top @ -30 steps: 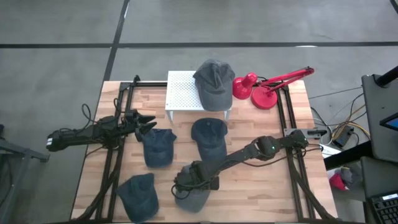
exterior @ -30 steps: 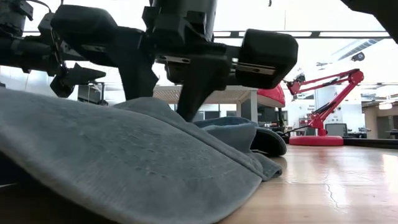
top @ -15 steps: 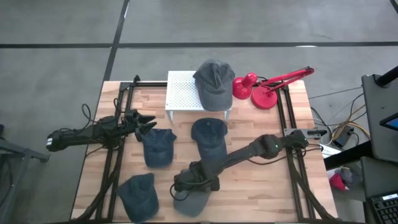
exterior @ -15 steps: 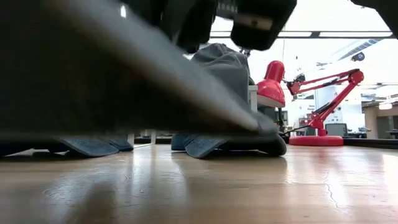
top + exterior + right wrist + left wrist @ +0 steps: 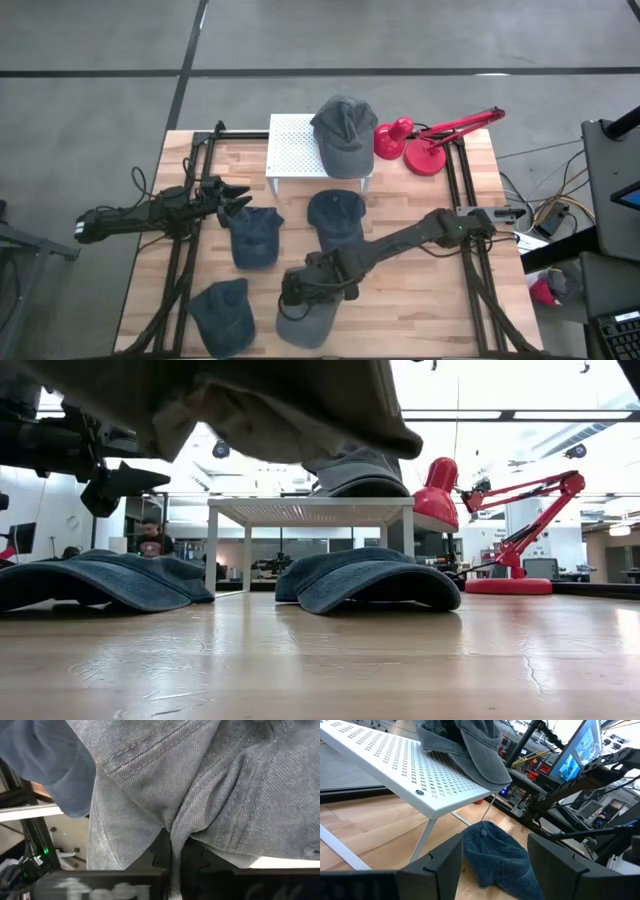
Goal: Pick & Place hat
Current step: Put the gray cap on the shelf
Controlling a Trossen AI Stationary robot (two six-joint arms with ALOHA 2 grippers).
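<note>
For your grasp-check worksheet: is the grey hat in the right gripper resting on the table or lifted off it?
Lifted. In the low view the grey hat hangs clear above the table; the right gripper is shut on its fabric.

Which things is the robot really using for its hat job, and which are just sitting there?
In the job:
- right claw, shut on the grey hat, lifted off the table
- white rack with a grey cap on it

Just sitting there:
- three blue hats
- red lamp
- left claw, waiting open
</note>
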